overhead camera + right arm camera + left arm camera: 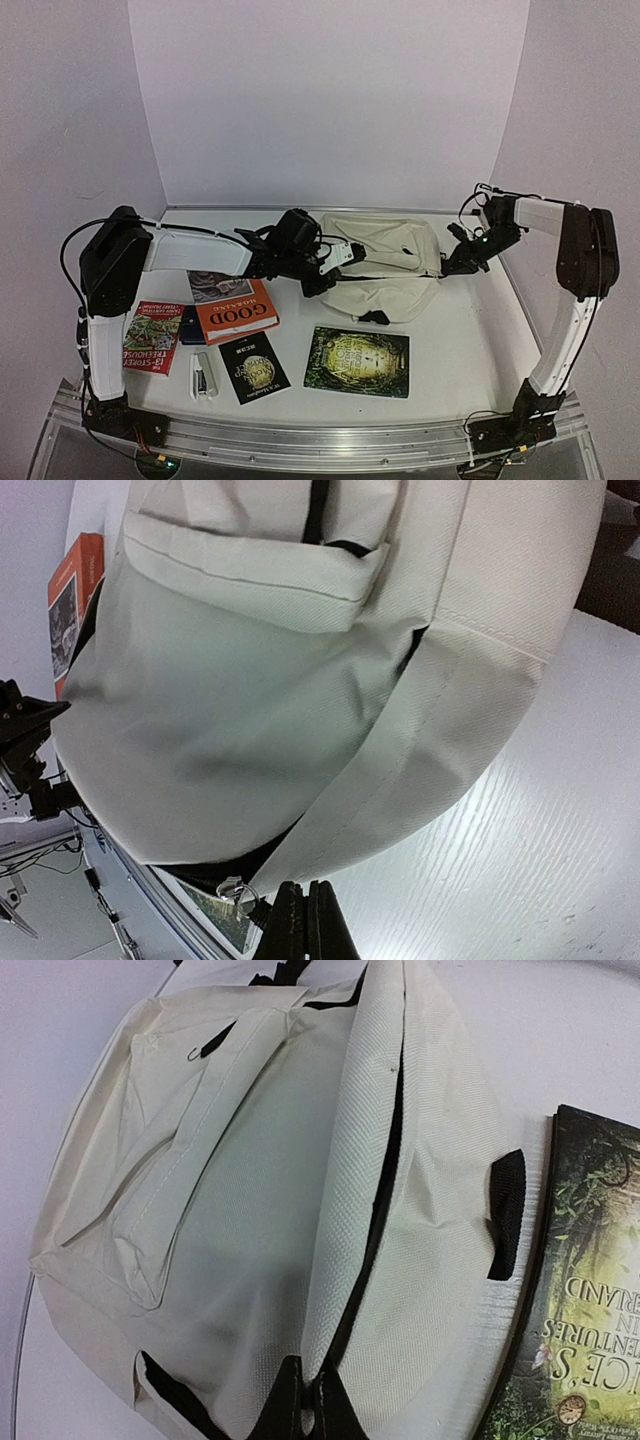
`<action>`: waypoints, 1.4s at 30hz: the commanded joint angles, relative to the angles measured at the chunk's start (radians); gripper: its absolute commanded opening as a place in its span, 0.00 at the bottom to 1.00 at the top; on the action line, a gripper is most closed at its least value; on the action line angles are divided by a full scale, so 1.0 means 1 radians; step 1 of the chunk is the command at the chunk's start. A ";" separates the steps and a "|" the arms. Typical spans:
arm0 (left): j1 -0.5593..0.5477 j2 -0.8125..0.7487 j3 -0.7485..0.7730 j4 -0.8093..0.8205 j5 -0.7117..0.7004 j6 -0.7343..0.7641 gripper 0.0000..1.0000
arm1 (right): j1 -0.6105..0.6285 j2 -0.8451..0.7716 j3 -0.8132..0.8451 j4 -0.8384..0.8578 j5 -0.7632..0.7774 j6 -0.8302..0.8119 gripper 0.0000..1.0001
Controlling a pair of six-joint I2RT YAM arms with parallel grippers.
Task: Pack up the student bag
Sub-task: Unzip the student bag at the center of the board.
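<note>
White table [470, 350], raised rim along the near edge, both arm bases bolted there.

The student bag [385, 265], a large cream soft fabric backpack with black zip lines and black straps, lies toward the back of the table, between the two arms. In the left wrist view the student bag [250, 1210] shows a front pocket and a long dark zip opening down its middle. In the right wrist view the student bag [250, 710] fills most of the picture.

Left gripper [322, 272] at the bag's left end. Its fingers [292, 1400] are together, clamped on the cloth edge beside the zip opening.

Right gripper [457, 262] at the bag's right end. Its fingers [322, 925] are pressed together at the hem; cannot tell whether cloth is caught between them.

Dark green illustrated book [357, 362] lies flat just in front of the bag.

Orange hardback book [237, 312], "GOOD" on the cover, lies left of the bag.

Red and green paperback [152, 337] lies at the far left.

Black booklet [253, 366] lies between the orange and green books, nearer the edge.

White stapler [204, 376] lies just left of the booklet.
</note>
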 commanded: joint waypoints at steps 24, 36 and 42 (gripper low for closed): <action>-0.129 0.206 0.416 -0.092 0.068 -0.097 0.75 | 0.148 -0.055 -0.004 0.011 -0.159 0.095 0.00; -0.146 0.328 0.549 -0.153 0.092 -0.101 0.18 | 0.146 0.013 0.041 0.026 -0.094 0.092 0.00; -0.147 0.212 0.385 -0.043 0.095 -0.082 0.00 | 0.123 0.118 0.102 0.060 0.029 0.084 0.00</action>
